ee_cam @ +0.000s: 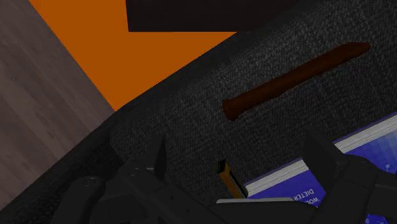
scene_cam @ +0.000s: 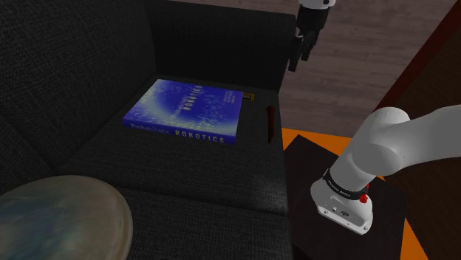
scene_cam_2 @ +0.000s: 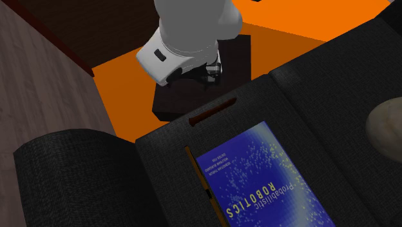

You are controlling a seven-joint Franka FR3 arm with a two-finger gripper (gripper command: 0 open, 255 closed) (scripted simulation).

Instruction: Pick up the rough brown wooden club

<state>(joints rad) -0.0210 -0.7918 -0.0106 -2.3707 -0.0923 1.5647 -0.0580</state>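
Note:
The club (scene_cam: 270, 124) is a slim dark-brown stick lying on the dark sofa seat (scene_cam: 185, 166), along the seat's edge nearest the stand. It also lies on the seat as the club (scene_cam_2: 212, 111) and as the club (ee_cam: 292, 79). My black gripper (scene_cam: 302, 50) hangs well above the seat, past the club's far end, over the sofa's arm. In the wrist view the gripper (ee_cam: 236, 147) is open, its fingers apart with nothing between them, and the club lies ahead of the fingertips, untouched.
A blue book (scene_cam: 186, 112) lies flat on the seat beside the club. A thin yellow stick (scene_cam_2: 203, 184) rests along the book's edge. A round pale cushion (scene_cam: 59, 220) sits at the shoulder view's lower left. The dark stand (scene_cam_2: 193, 90) rests on an orange floor (scene_cam_2: 122, 84).

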